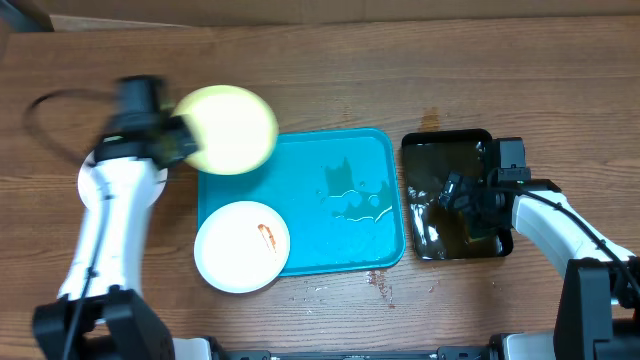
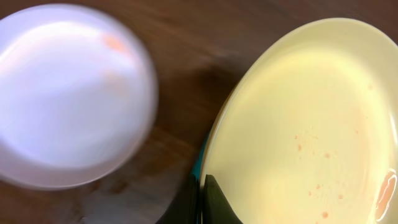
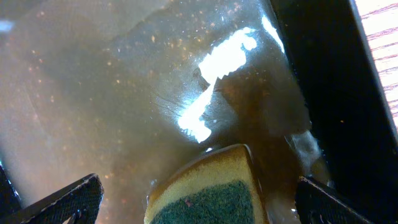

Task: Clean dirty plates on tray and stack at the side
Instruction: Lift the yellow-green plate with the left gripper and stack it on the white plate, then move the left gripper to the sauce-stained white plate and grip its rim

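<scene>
Leftward, yellow plate (image 1: 228,128) over tray (image 1: 300,180) corner

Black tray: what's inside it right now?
Murky brownish water covers the floor of the black tray. A yellow sponge with a green scrub face stands in it, between the open fingers of the right claw. Whatever lies under sponge and arm is hidden.

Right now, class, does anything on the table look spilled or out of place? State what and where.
A puddle lies on the turquoise tray, towards its right side. The smeared white plate overhangs the tray's near-left corner.
</scene>
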